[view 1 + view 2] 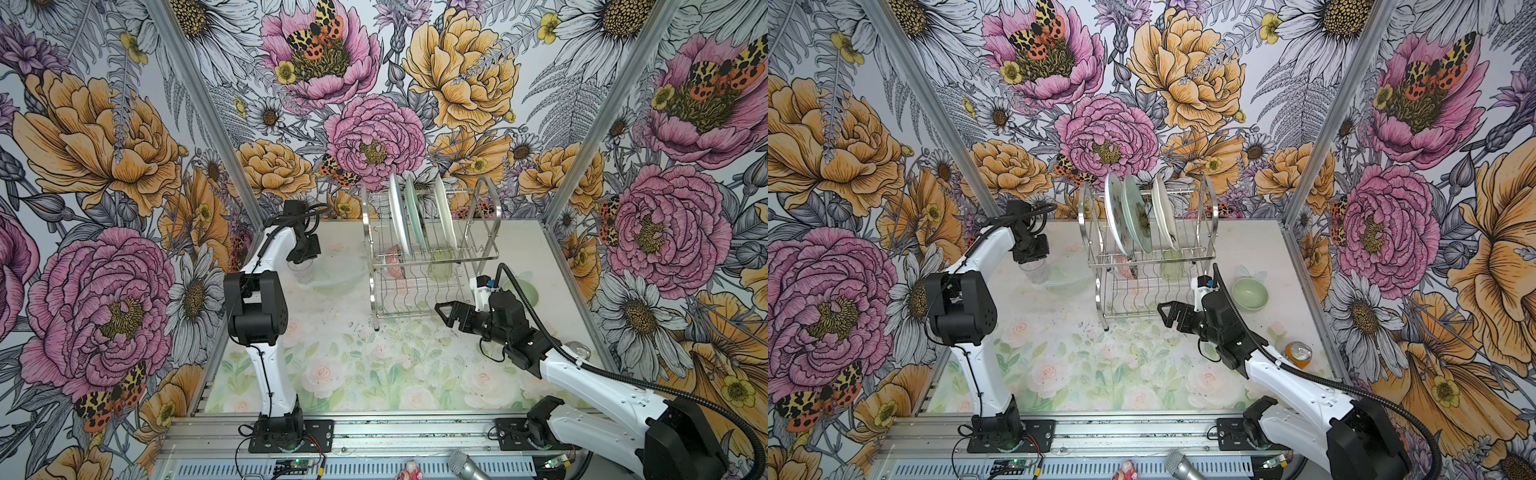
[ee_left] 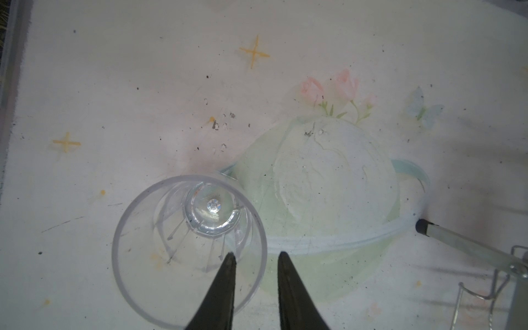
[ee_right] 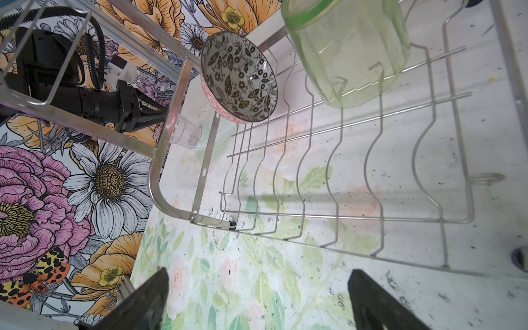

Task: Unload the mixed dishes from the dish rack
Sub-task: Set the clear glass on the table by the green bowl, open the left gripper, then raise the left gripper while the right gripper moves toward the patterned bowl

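Note:
The chrome dish rack (image 1: 491,195) (image 1: 1211,199) stands at the back of the table. Its upper shelf holds three upright plates: white (image 1: 398,212), pale aqua (image 1: 415,216) and cream (image 1: 444,212). On the lower tier a patterned bowl (image 3: 238,77) leans on its side, beside a green tumbler (image 3: 348,48). A clear tumbler (image 2: 188,248) (image 1: 305,272) stands upright on the table left of the rack. My left gripper (image 2: 255,254) (image 1: 303,257) hangs over it, open, with the tumbler's rim loose between its fingers. My right gripper (image 3: 258,274) (image 1: 444,313) is wide open and empty, facing the lower tier.
A pale green bowl (image 1: 1250,294) sits on the table right of the rack, and an orange drink can (image 1: 1298,354) stands nearer the front right. What looks like a clear bowl (image 1: 334,276) between the tumbler and the rack is a print on the table covering. A microphone (image 1: 465,463) lies at the front rail.

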Robot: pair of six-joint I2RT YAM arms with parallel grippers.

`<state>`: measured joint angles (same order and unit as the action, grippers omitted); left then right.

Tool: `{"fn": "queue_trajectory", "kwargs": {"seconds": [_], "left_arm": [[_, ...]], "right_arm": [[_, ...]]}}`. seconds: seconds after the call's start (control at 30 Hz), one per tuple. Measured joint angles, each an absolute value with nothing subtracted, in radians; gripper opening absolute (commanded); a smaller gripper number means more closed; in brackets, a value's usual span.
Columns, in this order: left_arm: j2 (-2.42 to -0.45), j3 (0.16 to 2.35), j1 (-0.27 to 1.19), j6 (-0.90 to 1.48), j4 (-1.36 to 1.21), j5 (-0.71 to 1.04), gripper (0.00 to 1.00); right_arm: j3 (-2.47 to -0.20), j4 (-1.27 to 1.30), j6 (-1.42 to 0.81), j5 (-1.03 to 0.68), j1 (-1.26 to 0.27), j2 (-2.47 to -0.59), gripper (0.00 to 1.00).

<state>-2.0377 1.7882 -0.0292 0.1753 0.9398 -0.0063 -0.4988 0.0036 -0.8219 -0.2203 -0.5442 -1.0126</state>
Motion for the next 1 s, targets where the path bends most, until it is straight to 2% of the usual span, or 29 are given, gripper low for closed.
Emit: {"fn": "queue_trajectory", "kwargs": {"seconds": [0.07, 0.13, 0.27, 0.5, 0.63, 1.0], "left_arm": [[-2.035, 1.788, -0.029, 0.175, 0.94, 0.001, 0.33], [-2.026, 1.788, -0.029, 0.175, 0.94, 0.012, 0.45], [-1.97, 1.773, -0.029, 0.179, 0.94, 0.038, 0.58], [-1.827, 1.721, -0.008, 0.184, 0.936, 0.065, 0.79], [-1.731, 1.655, 0.024, 0.186, 0.928, 0.072, 0.98], [-1.482, 1.383, 0.064, 0.223, 0.837, 0.13, 0.99]], "right_arm": [[-0.482, -0.003, -0.821, -0.207, -0.544, -0.973, 0.99], [-0.463, -0.005, -0.821, -0.192, -0.545, -0.925, 0.99], [-0.457, -0.01, -0.821, -0.175, -0.545, -0.866, 0.99], [-0.457, -0.012, -0.821, -0.179, -0.55, -0.886, 0.99], [-0.457, -0.013, -0.817, -0.181, -0.551, -0.895, 0.98], [-0.504, -0.041, -0.791, -0.196, -0.599, -1.01, 0.97]]}}
